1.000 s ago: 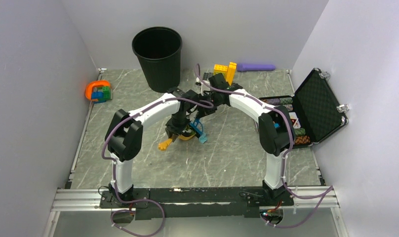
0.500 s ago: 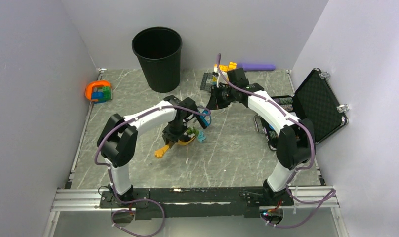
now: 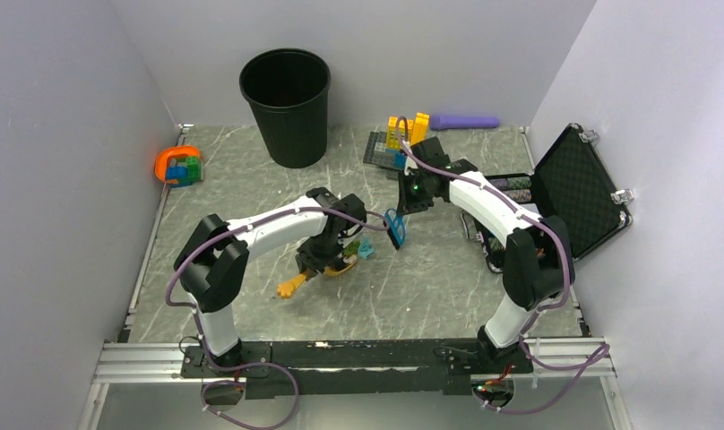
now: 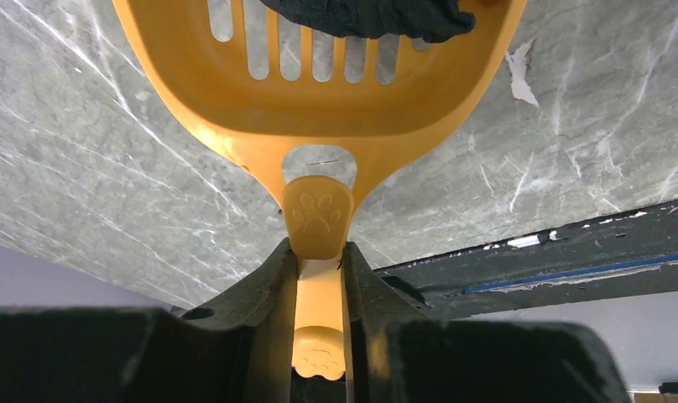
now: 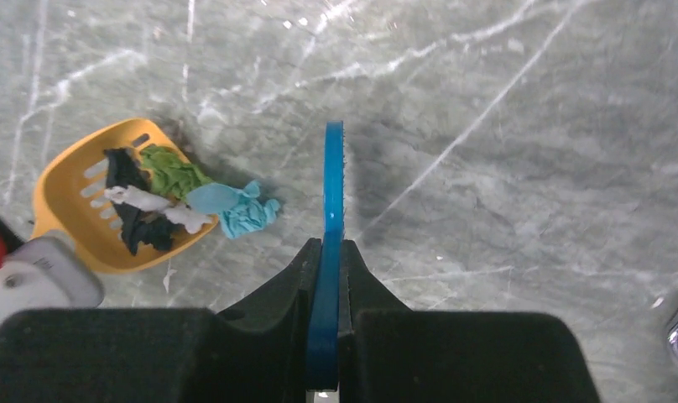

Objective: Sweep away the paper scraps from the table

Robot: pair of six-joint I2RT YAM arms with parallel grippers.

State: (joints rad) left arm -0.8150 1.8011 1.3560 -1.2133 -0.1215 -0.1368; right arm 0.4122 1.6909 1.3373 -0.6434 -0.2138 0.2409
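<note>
My left gripper [image 4: 319,260] is shut on the handle of an orange slotted scoop [image 4: 319,126], which lies low on the marble table [image 3: 251,296]. In the right wrist view the scoop [image 5: 67,218] holds navy [image 5: 143,231], green [image 5: 172,172] and white [image 5: 147,201] paper scraps. A teal scrap [image 5: 235,210] lies at its lip, partly on the table. My right gripper [image 5: 327,252] is shut on a flat blue brush [image 5: 333,185], held edge-on just right of the teal scrap. In the top view the brush [image 3: 395,228] hangs right of the scoop [image 3: 340,264].
A black bin [image 3: 285,103] stands at the back. Bricks on a dark baseplate [image 3: 381,148] and a purple cylinder [image 3: 466,121] lie at the back right. An open black case [image 3: 573,193] with poker chips is on the right. An orange toy [image 3: 179,166] is on the left.
The right arm has drawn the blue brush to the right, away from the scoop. The left arm has shifted the scoop slightly nearer; the teal scrap stays at its lip.
</note>
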